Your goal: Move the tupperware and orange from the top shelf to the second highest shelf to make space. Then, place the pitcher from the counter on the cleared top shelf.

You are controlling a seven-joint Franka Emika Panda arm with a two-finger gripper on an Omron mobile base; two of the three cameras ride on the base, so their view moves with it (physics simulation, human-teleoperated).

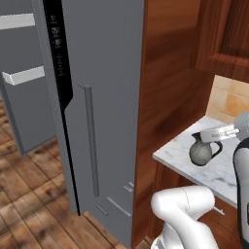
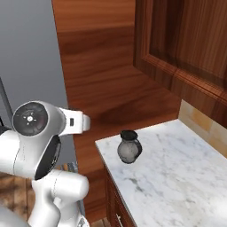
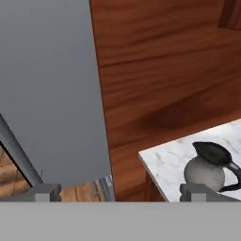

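The dark grey metallic pot-bellied pitcher [image 1: 204, 150] stands upright near the corner of the veined white marble counter [image 1: 223, 170] — its handle cut off in the hand view. The gripper [image 3: 120, 192] hangs spread wide, grasping nothing.

Simulated kitchen interior. Tall grey refrigerator [image 1: 104, 97] with a long vertical door handle [image 1: 90, 141] and a black control strip [image 1: 59, 58] along one door edge — one door [image 1: 24, 82] swung open at far left. Reddish-brown wood side panel [image 1: 168, 82] directly beside the refrigerator; matching raised-panel wall cabinet [image 2: 186, 48] above. Beige tiled backsplash [image 1: 228, 99] behind. Wood-plank floor [image 1: 29, 194] — mid-brown, evenly lit.
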